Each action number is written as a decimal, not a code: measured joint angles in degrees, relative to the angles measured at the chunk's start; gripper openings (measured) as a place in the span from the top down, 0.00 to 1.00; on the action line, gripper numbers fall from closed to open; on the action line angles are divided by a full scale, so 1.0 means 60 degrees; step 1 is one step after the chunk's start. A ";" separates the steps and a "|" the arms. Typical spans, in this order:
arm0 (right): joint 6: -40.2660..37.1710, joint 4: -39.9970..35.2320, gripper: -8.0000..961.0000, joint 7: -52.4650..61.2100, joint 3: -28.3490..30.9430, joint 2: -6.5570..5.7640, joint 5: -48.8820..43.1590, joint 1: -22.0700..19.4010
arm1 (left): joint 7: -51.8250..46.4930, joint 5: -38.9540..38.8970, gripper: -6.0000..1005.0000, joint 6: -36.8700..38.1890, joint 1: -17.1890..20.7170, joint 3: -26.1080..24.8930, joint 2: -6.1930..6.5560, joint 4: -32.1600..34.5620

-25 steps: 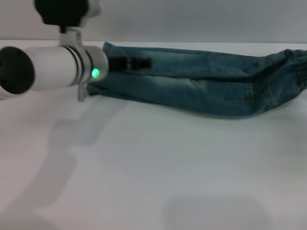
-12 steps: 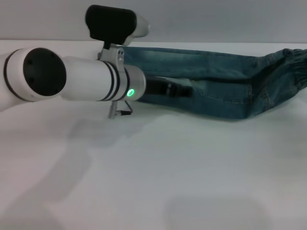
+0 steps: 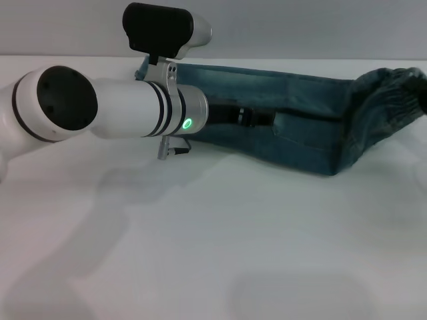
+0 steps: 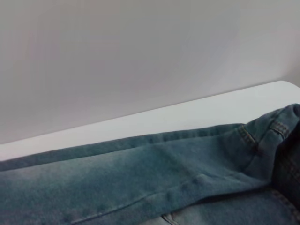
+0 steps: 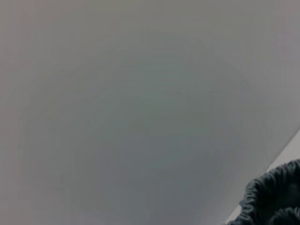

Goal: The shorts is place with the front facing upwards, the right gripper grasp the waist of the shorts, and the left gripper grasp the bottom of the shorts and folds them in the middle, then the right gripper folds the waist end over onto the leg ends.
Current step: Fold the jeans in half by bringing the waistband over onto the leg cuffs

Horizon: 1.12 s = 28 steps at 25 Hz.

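long blue denim shorts [image 3: 293,127] folded lengthwise along table's [image 3: 213,253] far edge | puckered waist [image 3: 390,100] lifted, probably for fold-over | black left gripper [image 3: 257,119] low over them, fingers: can't tell | right gripper partly seen, holding the waist

No readable text, labels, brands, numbers or signs appear in any view. The denim shorts [image 3: 300,127] carry no legible tag or print.

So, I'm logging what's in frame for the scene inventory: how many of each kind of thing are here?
Denim shorts: 1
Robot grippers in view: 2, the left gripper over the shorts and the right at the waist
Tables: 1
Total: 4
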 joint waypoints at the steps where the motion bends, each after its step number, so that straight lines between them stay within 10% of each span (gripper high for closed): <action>1: 0.0092 0.0001 0.99 0.0003 -0.0068 0.0004 0.0001 0.0001 | 0.0001 -0.0007 0.15 0.0008 -0.0016 -0.0006 0.0006 0.0040; 18: 0.0633 0.0957 0.99 0.0633 -0.0302 -0.0037 0.0341 0.0522 | 0.0008 -0.0043 0.15 0.0278 0.0044 0.0083 -0.0007 0.0124; 28: 0.0921 0.2091 0.99 0.1545 -0.1240 -0.0053 0.0815 0.1240 | 0.0008 -0.1261 0.15 0.1781 0.0005 0.1782 -0.0048 0.0116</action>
